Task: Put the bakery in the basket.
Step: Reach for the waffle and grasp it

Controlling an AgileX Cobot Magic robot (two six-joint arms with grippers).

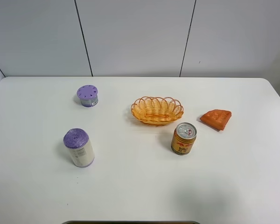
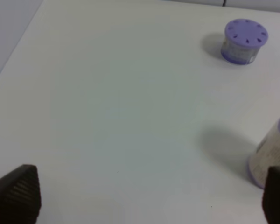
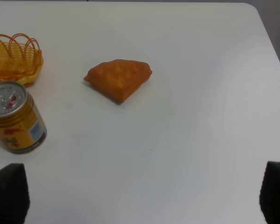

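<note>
Right end effector [image 3: 142,193] spread wide; one bakery [image 3: 119,78], one basket [image 3: 18,70].

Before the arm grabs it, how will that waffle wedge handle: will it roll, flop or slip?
The waffle wedge lies flat on the table, so it likely slides rather than rolls. Its edges look crisp, so probably stiff. Being low, it may need a grip across its sides; the dimpled top should limit slipping.

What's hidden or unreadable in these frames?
- Left wrist: white canister cut off by the frame edge and a left tool fingertip.
- Right wrist: basket cut off by the frame edge; only right tool fingertips show.
- Exterior high: neither tool in frame; can label too small.
</note>
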